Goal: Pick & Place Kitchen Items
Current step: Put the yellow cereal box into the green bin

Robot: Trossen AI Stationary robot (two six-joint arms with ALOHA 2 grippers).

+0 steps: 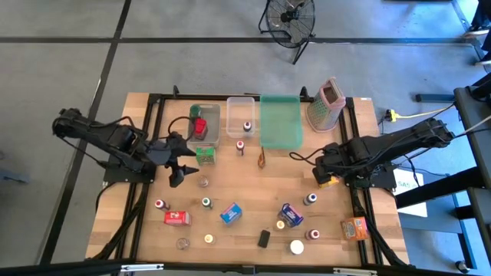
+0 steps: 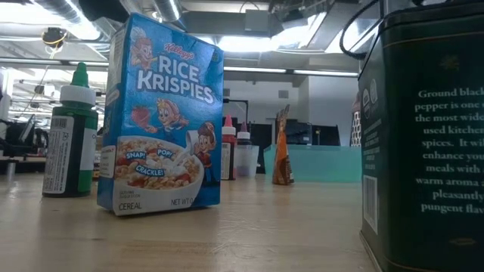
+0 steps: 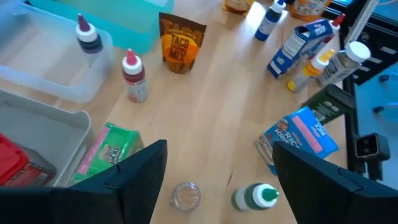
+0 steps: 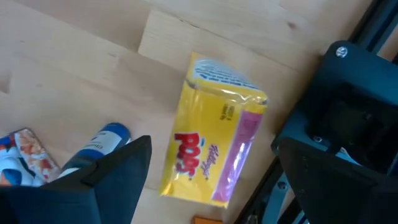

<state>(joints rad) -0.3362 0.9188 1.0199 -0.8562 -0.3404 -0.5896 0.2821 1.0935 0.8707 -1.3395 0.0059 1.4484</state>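
Small boxes, bottles and jars lie scattered over the wooden table. My left gripper [image 1: 182, 162] [image 3: 214, 186] is open and hovers off the table beside a green box [image 1: 205, 156] [image 3: 109, 149]. Beyond its fingers stand a small clear jar [image 1: 203, 182] [image 3: 185, 194] and a green-capped bottle [image 1: 206, 202] [image 3: 255, 197]. My right gripper [image 1: 323, 173] [image 4: 214, 186] is open above a yellow Pops box [image 1: 330, 182] [image 4: 214, 165], which lies flat near the table's right edge. One finger stands on either side of the box. A blue-capped bottle [image 4: 102, 143] stands close by.
At the far edge sit two clear bins [image 1: 205, 119] [image 1: 243, 115], a green tray [image 1: 281, 120] and a pinkish grater [image 1: 328, 103]. A blue Rice Krispies box [image 1: 232, 212] [image 2: 162, 113], a dark pepper tin [image 2: 423, 136] and more bottles crowd the near half, and a taco mix pouch stands by the green tray.
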